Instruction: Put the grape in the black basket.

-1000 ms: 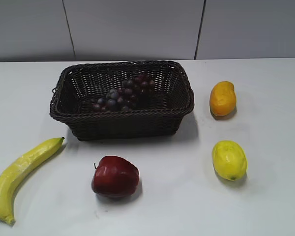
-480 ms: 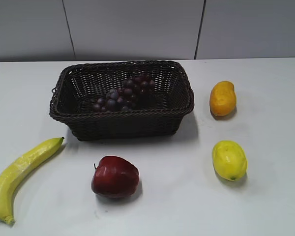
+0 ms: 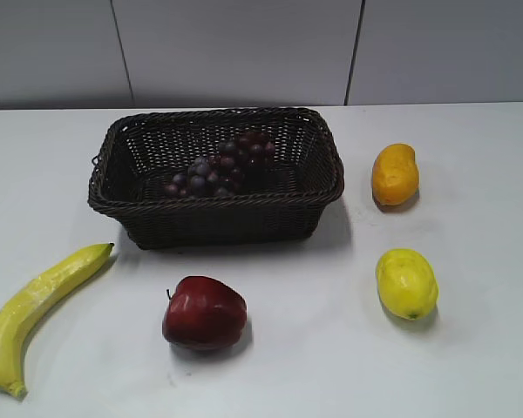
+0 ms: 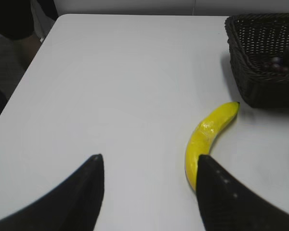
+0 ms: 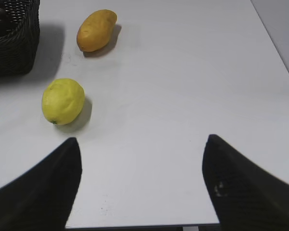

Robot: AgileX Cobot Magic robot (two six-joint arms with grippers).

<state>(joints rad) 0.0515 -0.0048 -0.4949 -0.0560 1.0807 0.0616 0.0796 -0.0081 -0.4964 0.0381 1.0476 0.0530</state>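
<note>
Two dark fingertips of the right gripper [image 5: 139,185] spread wide apart above a white table [image 5: 192,86]. A yellow lemon [image 5: 63,101] sits near an orange mango [image 5: 96,30]. The black basket [image 5: 13,45] fills the upper-left corner.

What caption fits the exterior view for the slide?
Grape lies inside the black basket; banana, apple, lemon and mango sit around it.

One black basket [image 3: 216,202], holding one grape [image 3: 220,165] bunch. One banana [image 3: 37,300], one red apple [image 3: 204,313], one yellow lemon [image 3: 406,283], one orange mango [image 3: 394,174]. Two grippers: left gripper [image 4: 149,166], right gripper [image 5: 142,151].
</note>
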